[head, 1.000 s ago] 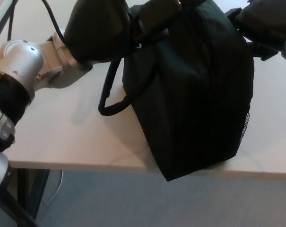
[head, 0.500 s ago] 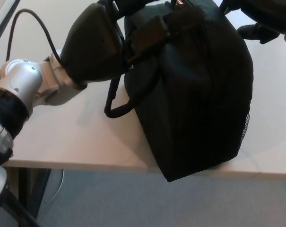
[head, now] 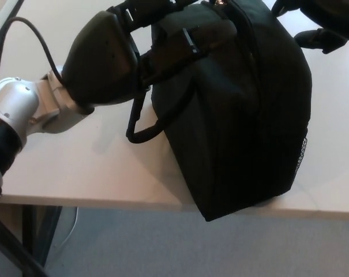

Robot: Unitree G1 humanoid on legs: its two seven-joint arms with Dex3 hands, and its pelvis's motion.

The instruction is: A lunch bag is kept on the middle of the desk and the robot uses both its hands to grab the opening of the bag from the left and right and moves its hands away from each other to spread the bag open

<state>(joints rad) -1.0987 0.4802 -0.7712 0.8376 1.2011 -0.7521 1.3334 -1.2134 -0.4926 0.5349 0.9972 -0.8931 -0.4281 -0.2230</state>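
Observation:
The black lunch bag [head: 237, 115] stands in the middle of the pale desk [head: 93, 167], its lower corner hanging over the front edge. My left hand [head: 105, 57] presses against the bag's upper left side, with its fingers [head: 162, 55] closed on the bag's top edge near a strap buckle [head: 188, 40]. A carry handle [head: 145, 130] loops down below that hand. My right hand [head: 321, 20] is cut off at the top right corner. Two of its fingers stand apart just off the bag's upper right side, with bare desk between them.
The desk's front edge [head: 105, 203] runs across the lower part of the view, with grey floor [head: 162, 248] beneath. A black cable [head: 24, 26] curves over the desk behind my left wrist. A dark desk leg [head: 24, 254] shows at the lower left.
My left hand has slid down and to the left, keeping hold of the bag's top edge. My right hand has drawn back toward the top right corner. The bag's base has stayed put.

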